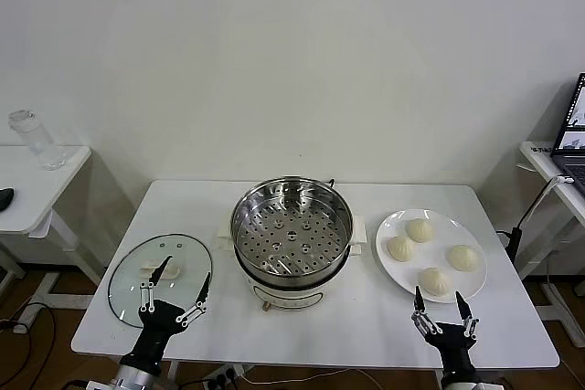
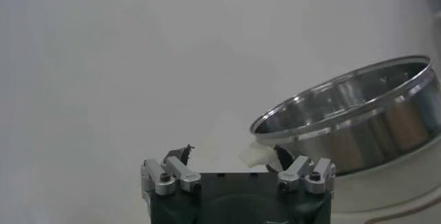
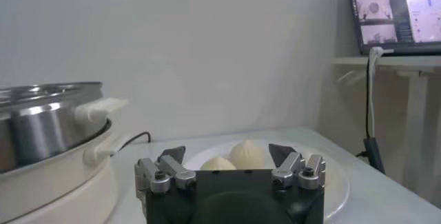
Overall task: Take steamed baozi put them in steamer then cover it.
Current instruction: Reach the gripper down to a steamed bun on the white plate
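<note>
Several pale cream baozi (image 1: 433,254) lie on a white plate (image 1: 395,268) at the table's right; two baozi (image 3: 246,154) show past the right wrist's fingers. The shiny steel steamer (image 1: 292,231) stands uncovered at the table's middle, its perforated tray bare, and its rim (image 2: 358,105) also shows at the right of the left wrist view. My right gripper (image 1: 443,300) hovers open at the front edge, just short of the plate, holding nothing. My left gripper (image 1: 176,280) is open over the near edge of the glass lid (image 1: 157,277), holding nothing.
A side table with a clear bottle (image 1: 35,140) stands at the far left. Another side table at the right carries a laptop (image 1: 572,125), with a cable (image 1: 528,213) hanging beside it. A dark cord (image 3: 132,140) trails behind the steamer.
</note>
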{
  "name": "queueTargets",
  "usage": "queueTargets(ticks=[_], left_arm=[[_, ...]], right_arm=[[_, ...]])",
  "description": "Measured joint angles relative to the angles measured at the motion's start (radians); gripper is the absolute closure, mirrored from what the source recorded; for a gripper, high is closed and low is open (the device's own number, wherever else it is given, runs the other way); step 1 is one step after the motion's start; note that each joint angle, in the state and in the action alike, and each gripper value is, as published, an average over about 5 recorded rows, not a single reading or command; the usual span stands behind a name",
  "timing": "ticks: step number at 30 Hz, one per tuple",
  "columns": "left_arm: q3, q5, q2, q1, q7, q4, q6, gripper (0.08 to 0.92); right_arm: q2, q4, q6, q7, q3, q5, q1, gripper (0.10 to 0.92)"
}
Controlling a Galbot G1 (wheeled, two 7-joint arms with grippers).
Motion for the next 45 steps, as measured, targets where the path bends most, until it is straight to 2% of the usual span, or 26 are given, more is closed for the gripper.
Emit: queueTargets(ticks=[11,17,21,29,39,45], left_arm=[[0.004,0.004,-0.001,0.013,0.001,-0.023,-0.002,0.177],[0.018,0.014,-0.007,0.009,-0.001,-0.027,-0.003,0.177],[0.028,0.021,-0.012,0.009,-0.002,-0.03,-0.002,0.177],[0.033,0.026,-0.014,0.01,-0.002,-0.036,-0.004,0.177],[0.033,0.028,-0.021,0.012,-0.004,-0.035,-0.003,0.177],[0.028,0.028,-0.027,0.019,-0.006,-0.042,0.0,0.177]], right_arm=[[-0.13,-0.107,-0.124,0.027,-0.01,0.099,0.259,0.203],[-0.247,-0.26,-0.19,0.009,-0.105,0.203,0.526,0.203],[-0.321,-0.391,-0.223,-0.056,-0.209,0.258,0.714,0.203],[-0.438,-0.655,-0.254,-0.375,-0.476,0.237,1.054,0.203],[-0.481,-0.932,-0.215,-0.884,-0.823,0.029,1.422,0.203],[-0.462,-1.055,-0.195,-1.126,-0.974,-0.13,1.578,0.203]])
